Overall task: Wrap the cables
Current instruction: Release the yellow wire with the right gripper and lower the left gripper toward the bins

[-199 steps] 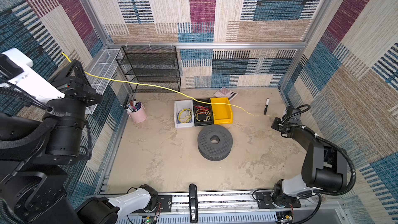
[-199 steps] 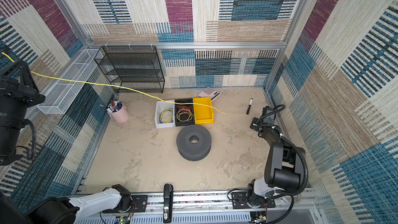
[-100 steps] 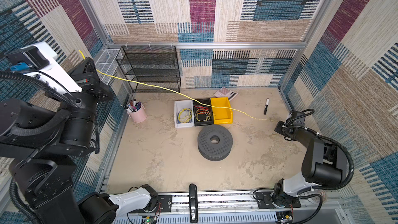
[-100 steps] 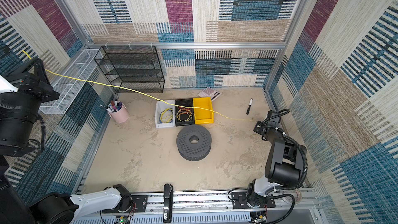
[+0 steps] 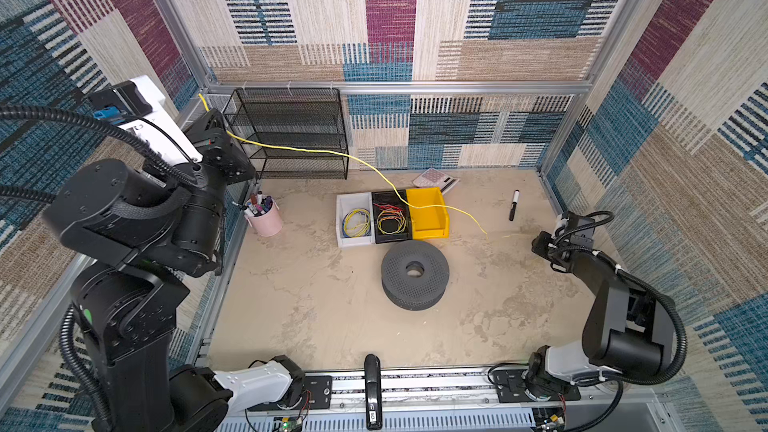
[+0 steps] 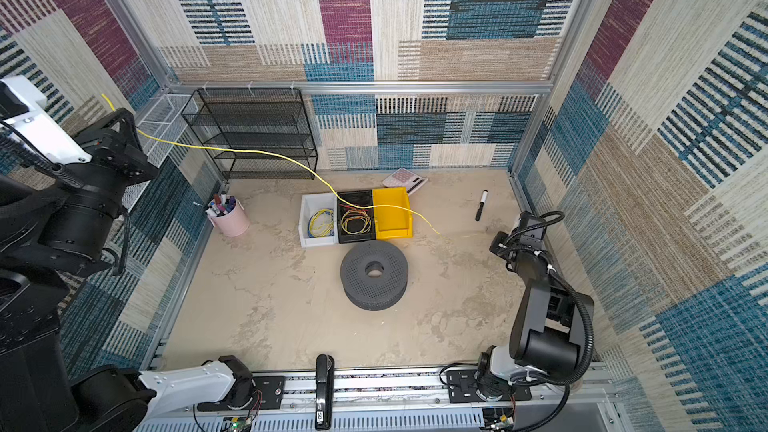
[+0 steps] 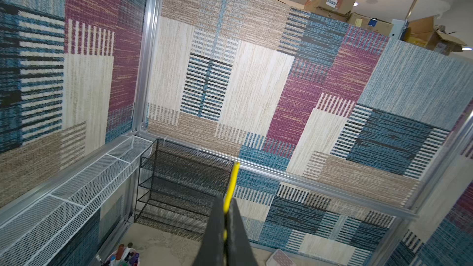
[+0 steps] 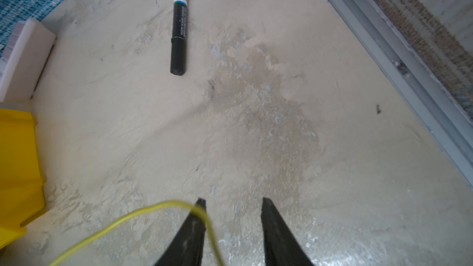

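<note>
High by left wall, left gripper (image 7: 225, 204) clenched on yellow wire (image 5: 316, 151), likely pulling slack; span slopes across yellow bin (image 5: 430, 222). Right gripper (image 8: 233, 200) parted, wire merely draped over one finger.

Matt table, woven walls

The table (image 5: 332, 317) is matt, mottled beige; the walls (image 5: 390, 14) are rough woven cloth in brushed metal rails (image 5: 415, 87). The rack (image 5: 291, 135) at the back edge is black metal mesh. The yellow bin (image 5: 428, 222) is smooth plastic, the yellow wire (image 7: 232, 182) is smooth-coated, and the spool (image 5: 395, 280) is matt, dotted grey.

Wire (image 5: 316, 151) across bins (image 5: 392, 239) (spool (image 5: 414, 275) in front)
</note>
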`<state>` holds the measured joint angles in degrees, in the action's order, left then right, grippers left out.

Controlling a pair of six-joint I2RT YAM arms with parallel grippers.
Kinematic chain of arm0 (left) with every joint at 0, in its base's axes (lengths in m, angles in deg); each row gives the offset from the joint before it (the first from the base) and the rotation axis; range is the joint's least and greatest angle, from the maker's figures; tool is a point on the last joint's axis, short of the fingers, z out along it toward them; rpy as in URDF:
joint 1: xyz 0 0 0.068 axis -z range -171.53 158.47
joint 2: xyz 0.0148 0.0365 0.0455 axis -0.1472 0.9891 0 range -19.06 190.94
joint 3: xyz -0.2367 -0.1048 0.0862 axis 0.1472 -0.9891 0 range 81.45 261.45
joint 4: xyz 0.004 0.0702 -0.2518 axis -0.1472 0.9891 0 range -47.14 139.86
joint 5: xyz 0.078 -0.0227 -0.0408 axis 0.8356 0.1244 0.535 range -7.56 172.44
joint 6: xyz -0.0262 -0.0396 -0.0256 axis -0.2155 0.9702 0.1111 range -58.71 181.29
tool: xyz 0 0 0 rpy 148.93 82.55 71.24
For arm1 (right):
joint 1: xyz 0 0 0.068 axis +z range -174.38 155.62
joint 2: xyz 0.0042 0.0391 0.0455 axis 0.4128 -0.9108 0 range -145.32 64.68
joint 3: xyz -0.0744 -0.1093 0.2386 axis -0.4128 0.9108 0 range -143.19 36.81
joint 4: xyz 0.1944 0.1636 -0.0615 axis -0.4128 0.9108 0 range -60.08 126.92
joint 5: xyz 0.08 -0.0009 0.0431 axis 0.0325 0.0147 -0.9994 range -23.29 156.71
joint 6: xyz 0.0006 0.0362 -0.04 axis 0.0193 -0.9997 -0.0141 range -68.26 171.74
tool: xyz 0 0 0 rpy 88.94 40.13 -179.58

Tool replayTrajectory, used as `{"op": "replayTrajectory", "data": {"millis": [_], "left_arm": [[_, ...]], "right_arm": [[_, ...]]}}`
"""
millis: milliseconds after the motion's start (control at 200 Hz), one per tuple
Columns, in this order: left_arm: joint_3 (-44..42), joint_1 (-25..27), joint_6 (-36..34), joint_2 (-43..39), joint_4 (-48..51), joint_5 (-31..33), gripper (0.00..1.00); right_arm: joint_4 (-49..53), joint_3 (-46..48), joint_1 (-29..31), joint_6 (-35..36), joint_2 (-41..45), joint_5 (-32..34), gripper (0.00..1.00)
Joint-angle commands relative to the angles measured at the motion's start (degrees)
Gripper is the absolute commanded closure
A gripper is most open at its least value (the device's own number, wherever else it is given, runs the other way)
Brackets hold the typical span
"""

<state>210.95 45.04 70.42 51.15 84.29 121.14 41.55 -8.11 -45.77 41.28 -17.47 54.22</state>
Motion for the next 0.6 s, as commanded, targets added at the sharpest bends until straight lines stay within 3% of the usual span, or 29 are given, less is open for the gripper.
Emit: {"op": "replayTrajectory", "data": {"millis": [0,125,421,596], "left_arm": [[-0.7,0.0,6.1,1.5,1.5,-3.8,1.0],[-2.0,0.0,8.0,2.6,1.5,-4.8,1.0],[-8.0,0.3,11.2,2.2,2.6,-5.3,1.0],[-12.3,0.4,14.4,0.6,8.0,-7.1,1.0]], "right_arm": [[-0.6,0.3,0.0,-0.3,2.6,-3.6,0.41],[-0.5,0.7,0.0,-0.5,5.8,-6.2,0.33],[-2.6,0.5,0.8,-4.1,13.8,-17.8,0.32],[1.7,-6.3,8.2,-4.7,17.1,-22.7,0.33]]}}
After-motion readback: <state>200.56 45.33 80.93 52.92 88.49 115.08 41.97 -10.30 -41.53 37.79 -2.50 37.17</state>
